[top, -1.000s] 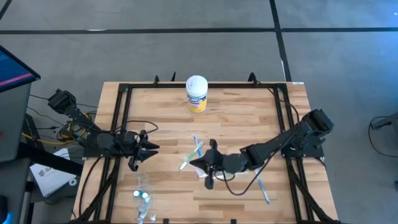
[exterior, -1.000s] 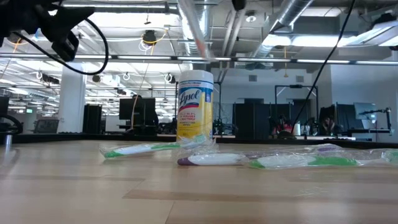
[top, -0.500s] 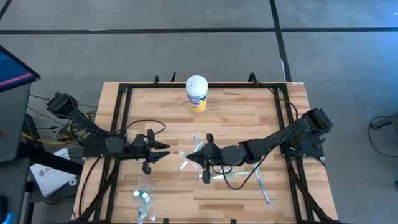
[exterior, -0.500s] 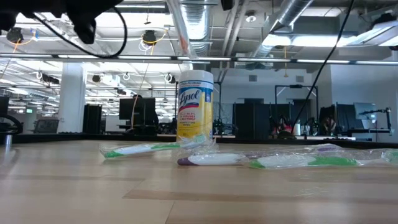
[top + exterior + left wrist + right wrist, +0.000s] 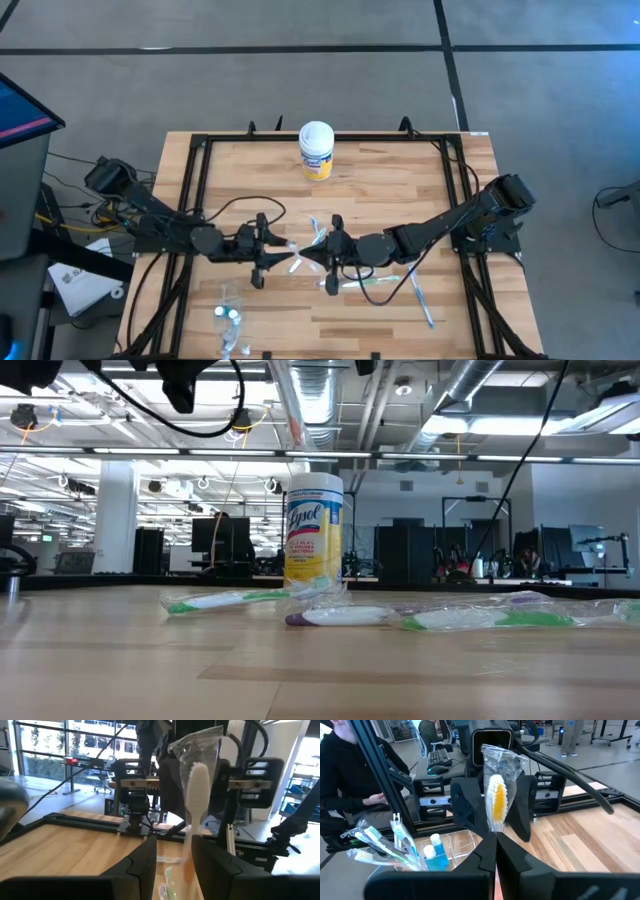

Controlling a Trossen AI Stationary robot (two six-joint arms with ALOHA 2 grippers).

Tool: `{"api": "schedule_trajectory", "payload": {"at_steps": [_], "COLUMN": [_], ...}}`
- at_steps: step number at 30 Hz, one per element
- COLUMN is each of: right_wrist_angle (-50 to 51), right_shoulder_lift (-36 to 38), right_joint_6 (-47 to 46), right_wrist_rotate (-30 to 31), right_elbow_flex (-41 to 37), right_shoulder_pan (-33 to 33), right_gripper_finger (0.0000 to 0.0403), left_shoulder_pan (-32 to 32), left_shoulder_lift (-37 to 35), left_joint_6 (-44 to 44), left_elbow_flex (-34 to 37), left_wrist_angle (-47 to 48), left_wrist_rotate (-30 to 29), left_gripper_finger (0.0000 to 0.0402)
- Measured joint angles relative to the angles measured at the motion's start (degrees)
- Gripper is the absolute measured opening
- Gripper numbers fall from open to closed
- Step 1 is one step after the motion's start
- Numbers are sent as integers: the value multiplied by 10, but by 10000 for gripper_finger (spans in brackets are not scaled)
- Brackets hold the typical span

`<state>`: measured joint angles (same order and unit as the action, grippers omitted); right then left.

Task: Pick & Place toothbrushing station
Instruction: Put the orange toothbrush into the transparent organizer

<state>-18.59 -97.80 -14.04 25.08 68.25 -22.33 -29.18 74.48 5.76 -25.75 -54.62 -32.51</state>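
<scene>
Meeting just 7 o'clock of centre over the table (image 5: 400,190): left gripper (image 5: 280,254) reaching in from 9 o'clock, right gripper (image 5: 318,256) from 3 o'clock.

Showing only in the wrist views: wrapped toothbrush (image 5: 496,802) being pinched just below the head by the pressed-together right fingers (image 5: 485,857). Standing roughly upright, head end up, long axis vertical (image 5: 196,795). Passing between the spread left fingers (image 5: 145,865), contact not resolvable.

Showing only in the low view: the arms riding clear above the loose toothbrushes (image 5: 225,600).

Leaving open wood toward 12 o'clock up to the wipes canister (image 5: 316,150). Crowding at 7 o'clock: clear holder (image 5: 230,320) by the table edge. Sitting beyond it, a person (image 5: 350,780).
</scene>
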Motion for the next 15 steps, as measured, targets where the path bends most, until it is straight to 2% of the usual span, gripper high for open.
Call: {"api": "schedule_trajectory", "payload": {"at_steps": [7, 15], "right_wrist_angle": [-1, 2], "right_shoulder_lift": [0, 0], "right_joint_6": [5, 12], "right_wrist_rotate": [0, 1], "right_elbow_flex": [0, 0], "right_shoulder_pan": [0, 4], "right_gripper_finger": [0, 0], "left_shoulder_pan": [4, 3], "left_shoulder_lift": [24, 24], "left_joint_6": [-7, -21], "left_elbow_flex": [-9, -9], "left_wrist_angle": [-25, -40], "left_wrist_rotate": [0, 40], "left_gripper_finger": [118, 118]}}
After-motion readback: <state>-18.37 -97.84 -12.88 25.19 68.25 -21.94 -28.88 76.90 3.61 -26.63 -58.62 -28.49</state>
